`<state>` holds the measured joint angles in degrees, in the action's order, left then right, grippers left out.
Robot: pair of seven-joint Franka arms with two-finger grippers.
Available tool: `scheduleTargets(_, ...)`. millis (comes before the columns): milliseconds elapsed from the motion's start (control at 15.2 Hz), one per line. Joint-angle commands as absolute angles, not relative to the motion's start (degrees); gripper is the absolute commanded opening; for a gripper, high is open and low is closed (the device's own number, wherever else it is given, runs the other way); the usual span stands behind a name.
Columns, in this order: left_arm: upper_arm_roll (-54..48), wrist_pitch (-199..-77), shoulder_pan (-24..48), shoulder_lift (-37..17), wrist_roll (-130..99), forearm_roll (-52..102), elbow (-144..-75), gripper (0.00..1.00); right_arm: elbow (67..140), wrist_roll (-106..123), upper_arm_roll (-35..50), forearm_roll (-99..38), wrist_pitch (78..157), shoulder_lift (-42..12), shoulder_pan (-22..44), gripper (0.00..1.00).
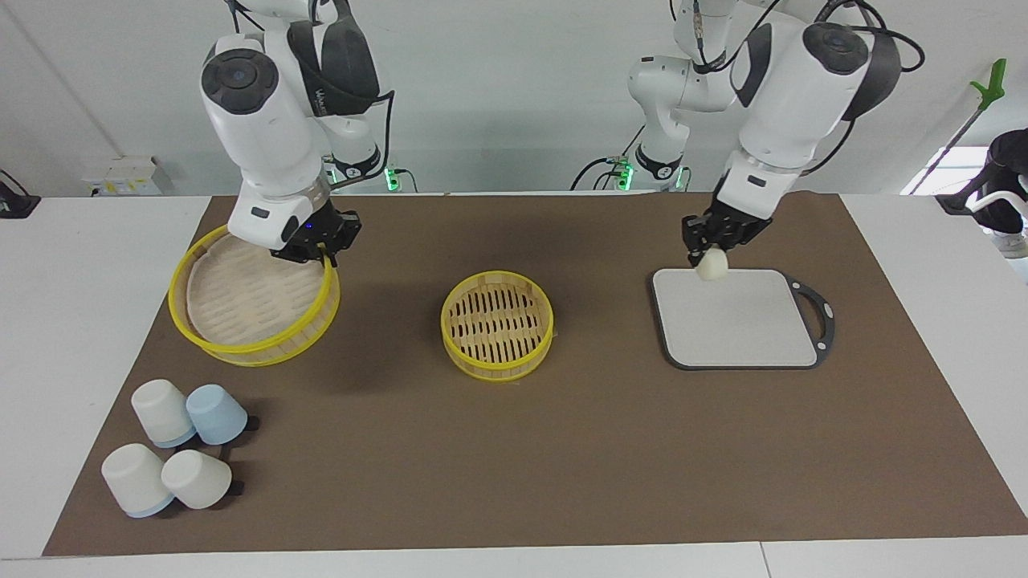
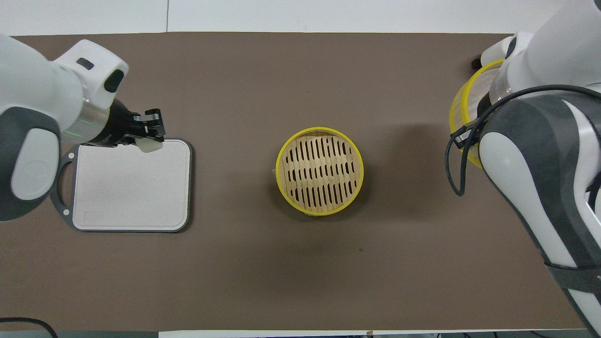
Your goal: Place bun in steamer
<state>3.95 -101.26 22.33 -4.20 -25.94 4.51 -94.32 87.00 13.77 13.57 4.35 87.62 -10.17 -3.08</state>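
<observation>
Left hand [image 1: 710, 255] clamped on small cream-white dough bun [image 1: 712, 264], over grey board's edge [image 1: 739, 359]. Carry level to round yellow-rimmed bamboo steamer [image 1: 497, 324], lower before release. Right hand [image 1: 315, 250] grips lid [image 1: 254, 297], waits.

White table [image 1: 96, 321] w/ brown mat [image 1: 610, 449] over most of it, plain white wall [image 1: 498, 88] at back, bright window [image 1: 960, 168] at one corner, green-tipped pole [image 1: 989, 88] leaning nearby, white box [image 1: 124, 175] by wall, even lighting
</observation>
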Motion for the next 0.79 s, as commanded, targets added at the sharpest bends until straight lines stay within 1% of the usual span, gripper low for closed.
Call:
scheduleTargets(0, 4.9, -105.0, 28.7, -8.9, -31.8, 5.9, -92.1, 0.38, 89.9, 15.9, 14.3, 3.5, 88.2, -8.0, -4.3, 0.00)
scheduleTargets(131, 4.9, -108.7, 33.4, -13.2, -37.4, 5.7, -91.5, 0.38, 90.4, 16.0, 14.3, 3.5, 88.5, -7.8, -4.7, 0.00)
scheduleTargets(262, 4.9, -115.7, 37.4, -15.9, -39.9, 5.6, -92.1, 0.38, 90.5, 16.2, 14.2, 3.5, 88.4, -7.7, -4.7, 0.00)
scheduleTargets(393, 4.9, -121.8, 40.1, -16.7, -41.1, 5.4, -95.9, 0.38, 90.8, 16.3, 14.2, 3.5, 88.5, -7.6, -5.1, 0.00)
scheduleTargets(459, 5.0, -124.8, 41.9, -18.8, -42.5, 5.3, -96.3, 0.38, 90.9, 16.3, 14.2, 3.5, 88.5, -7.6, -5.1, 0.00)
scheduleTargets(525, 5.1, -127.5, 43.8, -22.4, -44.8, 5.0, -96.1, 0.38, 91.1, 16.3, 14.2, 3.5, 88.5, -7.6, -5.2, 0.00)
scheduleTargets(590, 5.2, -130.2, 44.9, -24.5, -45.7, 4.9, -96.2, 0.38, 91.3, 16.3, 14.2, 3.5, 88.6, -7.6, -5.2, 0.00)
scheduleTargets(721, 5.2, -133.0, 45.1, -25.5, -45.7, 3.8, -97.5, 0.38, 91.4, 16.3, 14.2, 3.5, 88.6, -7.5, -5.1, 0.00)
